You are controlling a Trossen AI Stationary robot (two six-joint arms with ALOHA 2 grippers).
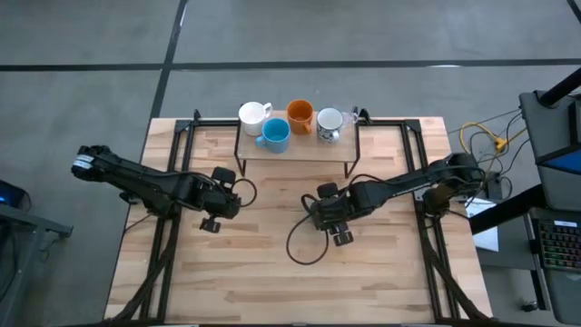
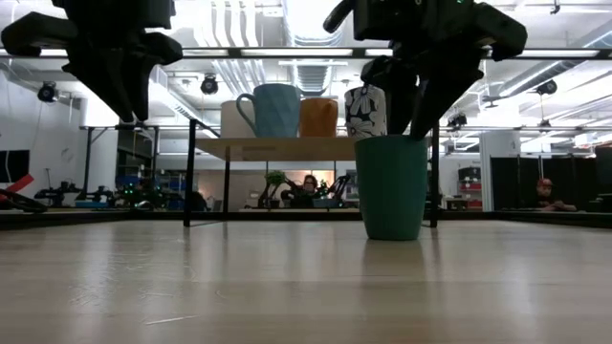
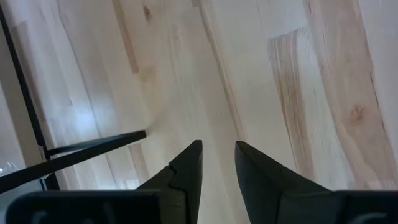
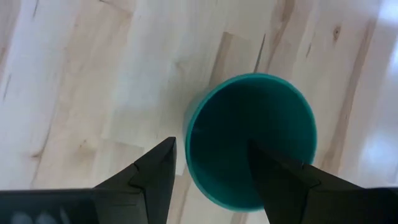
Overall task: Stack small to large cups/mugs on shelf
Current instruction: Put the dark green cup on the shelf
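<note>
Nearest the low camera, the dark teal-green cup (image 2: 392, 187) is standing upright on the tabletop (image 1: 272, 263), in front of the shelf (image 2: 287, 148) and well short of it. Directly above the cup, the right gripper (image 4: 211, 162) is hanging with its fingers parted, one finger outside the wall and the other over the mouth, straddling the rim but not yet clamping, as far as I can tell. If the fingers are closing off-centre, the cup is likely sliding or tipping, and a thin-wall pinch may be slipping on the lift.

To the cup's left, the left gripper (image 3: 217, 158) is waiting over bare wood, its fingers narrowly parted and gripping nothing.

Behind the cup, the shelf is carrying the white mug (image 1: 253, 114), light blue mug (image 1: 275, 135), orange mug (image 1: 300, 115) and patterned mug (image 1: 329, 123). A low carry risks clipping the shelf edge or knocking these mugs.
</note>
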